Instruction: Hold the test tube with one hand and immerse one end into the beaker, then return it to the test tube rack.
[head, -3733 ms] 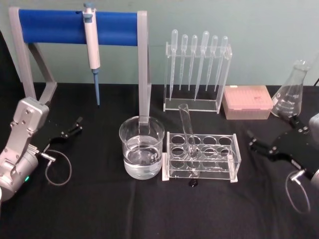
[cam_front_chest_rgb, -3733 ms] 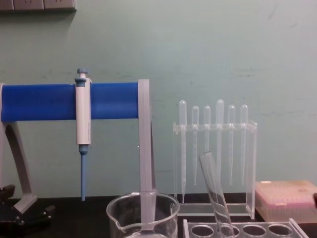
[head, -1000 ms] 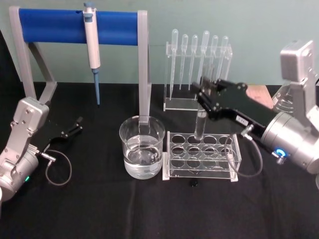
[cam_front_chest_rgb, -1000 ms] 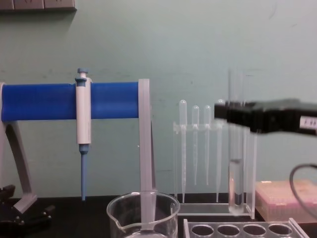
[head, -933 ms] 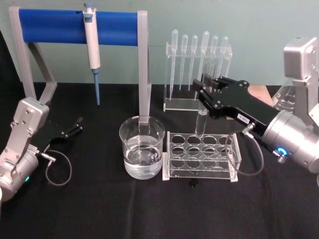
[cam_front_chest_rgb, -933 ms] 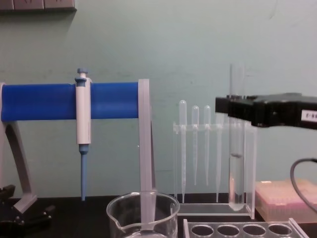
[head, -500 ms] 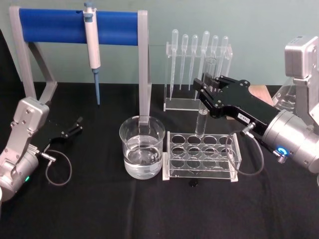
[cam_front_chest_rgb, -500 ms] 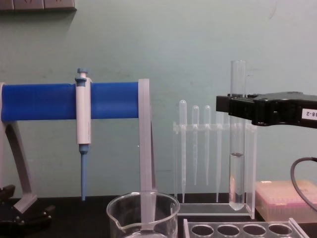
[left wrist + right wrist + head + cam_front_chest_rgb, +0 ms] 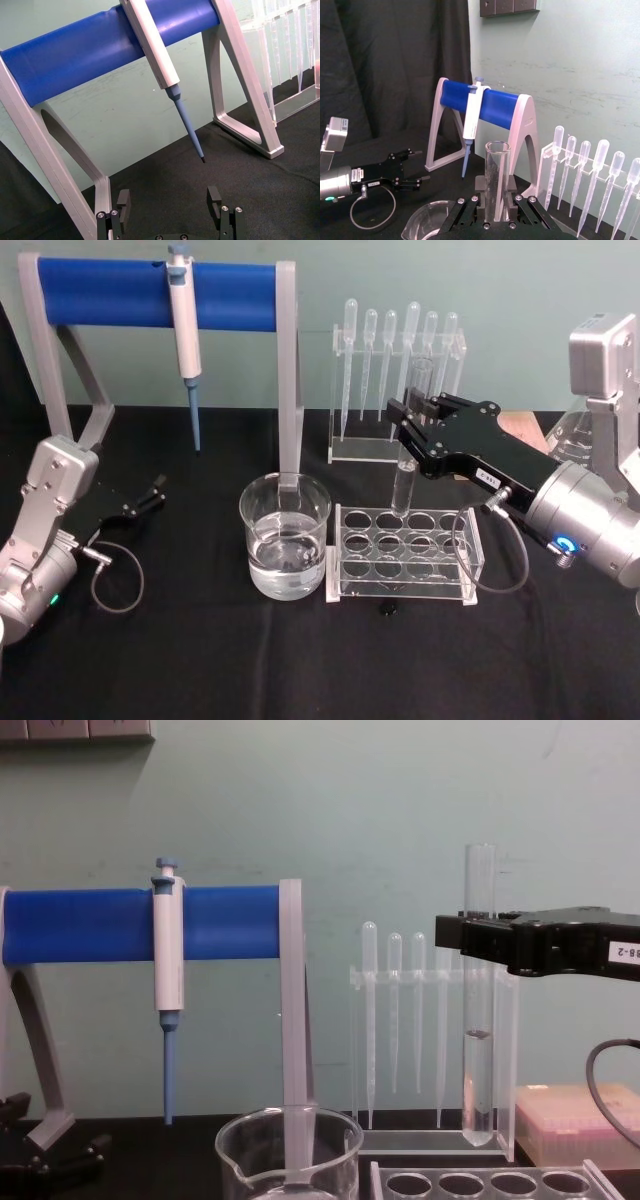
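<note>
My right gripper [image 9: 407, 435] is shut on the test tube [image 9: 404, 490] and holds it upright above the back row of the clear rack [image 9: 405, 558]. The tube's round bottom hangs just over the rack's holes. In the chest view the test tube [image 9: 478, 1070] has some liquid in its lower part, and the gripper [image 9: 475, 932] grips it below the rim. The beaker [image 9: 285, 535], part full of water, stands left of the rack, apart from the tube. My left gripper [image 9: 150, 496] rests open on the table at the far left, with its fingers [image 9: 122, 200] spread.
A white-and-blue pipettor [image 9: 183, 320] hangs on a blue-bar stand [image 9: 110, 292] behind the beaker. A clear stand of plastic pipettes [image 9: 395, 380] is close behind the held tube. A glass flask [image 9: 562, 440] stands at the back right.
The test tube left the rack, where it leaned 3.7 s ago; my right gripper came in and took it. Over the last second it rose a little and now hangs still.
</note>
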Controlling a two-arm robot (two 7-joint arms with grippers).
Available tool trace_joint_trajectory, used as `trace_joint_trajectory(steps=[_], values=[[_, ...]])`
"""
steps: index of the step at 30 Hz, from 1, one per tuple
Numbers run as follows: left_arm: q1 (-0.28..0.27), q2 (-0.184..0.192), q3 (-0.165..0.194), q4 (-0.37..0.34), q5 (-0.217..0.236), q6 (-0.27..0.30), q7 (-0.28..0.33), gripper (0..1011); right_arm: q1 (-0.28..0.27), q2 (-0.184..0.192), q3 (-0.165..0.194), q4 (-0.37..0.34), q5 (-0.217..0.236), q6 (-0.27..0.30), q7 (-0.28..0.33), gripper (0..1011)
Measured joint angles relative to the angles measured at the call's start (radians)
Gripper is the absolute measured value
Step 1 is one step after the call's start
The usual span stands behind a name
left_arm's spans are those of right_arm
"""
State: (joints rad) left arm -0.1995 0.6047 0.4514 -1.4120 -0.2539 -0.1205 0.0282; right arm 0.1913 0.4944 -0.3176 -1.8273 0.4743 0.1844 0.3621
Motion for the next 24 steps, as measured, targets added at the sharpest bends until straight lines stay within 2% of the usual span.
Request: trace_joint_trajectory(steps=[24], values=[[0.0, 0.0, 0.0, 0.0, 0.0, 0.0, 0.0, 1000, 0.0, 0.0, 0.0, 0.001, -0.001, 0.0, 0.002, 227]])
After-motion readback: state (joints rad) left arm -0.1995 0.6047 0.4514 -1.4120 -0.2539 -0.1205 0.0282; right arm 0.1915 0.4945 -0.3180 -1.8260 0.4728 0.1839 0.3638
